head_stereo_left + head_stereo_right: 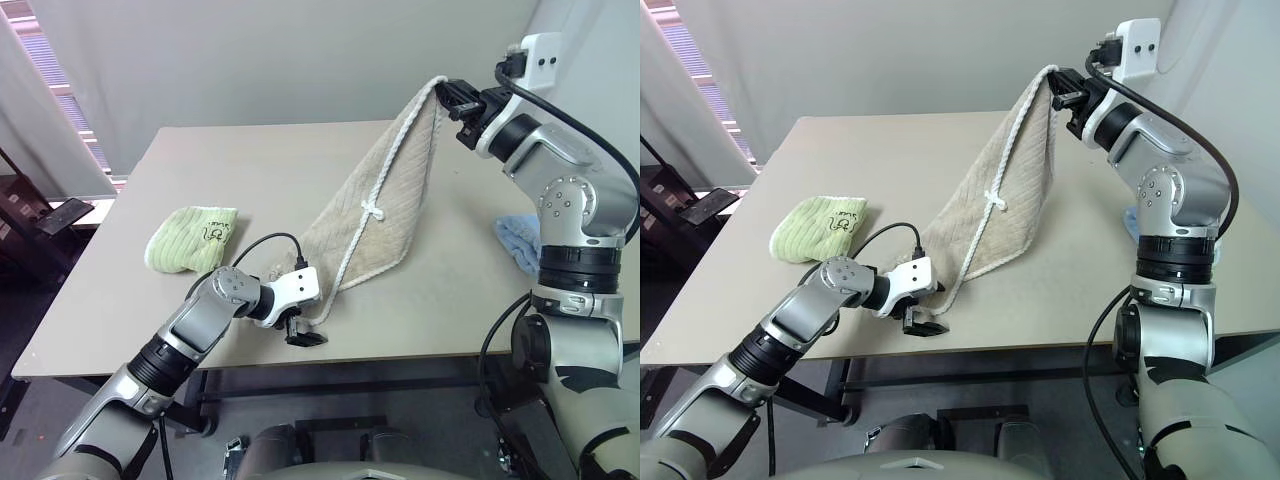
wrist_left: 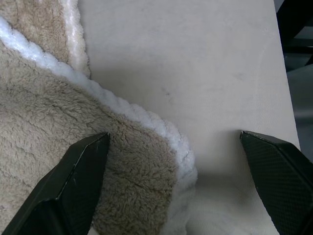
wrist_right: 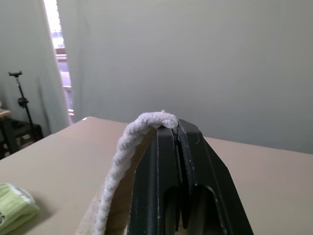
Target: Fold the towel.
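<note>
Towel (image 1: 385,215) is hoisted at upper right by the clenched right gripper (image 1: 452,98), presenting its low corner at centre to the spread-jawed left gripper (image 1: 304,335).

Head cameras look down over the counter (image 1: 300,170); wrist cameras sit close along each tool, sharing the towel (image 1: 385,215).
</note>
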Robot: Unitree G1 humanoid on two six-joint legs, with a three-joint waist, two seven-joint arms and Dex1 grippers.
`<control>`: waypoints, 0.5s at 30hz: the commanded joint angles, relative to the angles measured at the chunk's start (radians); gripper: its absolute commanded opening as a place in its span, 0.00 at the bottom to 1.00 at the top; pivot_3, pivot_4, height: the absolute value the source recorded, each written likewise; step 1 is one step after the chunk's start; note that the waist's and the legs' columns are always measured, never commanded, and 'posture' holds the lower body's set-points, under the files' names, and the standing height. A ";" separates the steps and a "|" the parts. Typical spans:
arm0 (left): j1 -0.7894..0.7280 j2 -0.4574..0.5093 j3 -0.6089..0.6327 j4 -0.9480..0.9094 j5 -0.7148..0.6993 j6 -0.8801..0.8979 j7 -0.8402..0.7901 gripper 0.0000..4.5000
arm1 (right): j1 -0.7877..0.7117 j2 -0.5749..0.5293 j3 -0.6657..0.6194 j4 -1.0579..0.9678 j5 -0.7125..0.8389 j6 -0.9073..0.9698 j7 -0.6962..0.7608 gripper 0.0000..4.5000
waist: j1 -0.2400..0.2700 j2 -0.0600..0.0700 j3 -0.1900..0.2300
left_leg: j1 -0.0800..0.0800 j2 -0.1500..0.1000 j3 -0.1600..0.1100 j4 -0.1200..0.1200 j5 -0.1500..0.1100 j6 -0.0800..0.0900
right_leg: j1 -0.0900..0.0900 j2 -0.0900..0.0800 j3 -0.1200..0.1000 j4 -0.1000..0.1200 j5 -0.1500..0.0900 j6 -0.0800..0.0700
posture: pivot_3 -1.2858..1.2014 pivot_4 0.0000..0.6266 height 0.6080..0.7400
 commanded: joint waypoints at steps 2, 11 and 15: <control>0.021 0.029 0.009 0.039 0.026 0.045 0.028 0.92 | -0.026 -0.011 -0.037 -0.013 -0.003 -0.026 -0.014 0.00 | 0.000 0.000 0.000 | 0.001 0.000 0.000 0.001 0.000 0.000 | 0.000 0.000 0.000 0.002 0.000 0.000 | 0.52 0.00 0.81; 0.023 0.016 0.009 0.043 0.005 0.071 0.047 0.27 | -0.029 -0.003 -0.031 0.004 -0.010 -0.039 -0.017 0.00 | 0.003 0.000 0.000 | 0.001 0.001 0.000 0.005 0.000 0.000 | 0.000 0.000 0.000 0.004 0.001 -0.001 | 0.52 0.00 0.81; 0.028 0.021 0.017 0.049 0.000 0.064 0.048 0.00 | -0.021 0.004 -0.026 0.001 -0.017 -0.048 -0.015 0.00 | 0.003 0.000 0.000 | 0.001 0.001 0.000 0.005 0.000 0.000 | 0.000 0.000 0.000 0.004 0.001 -0.001 | 0.52 0.00 0.81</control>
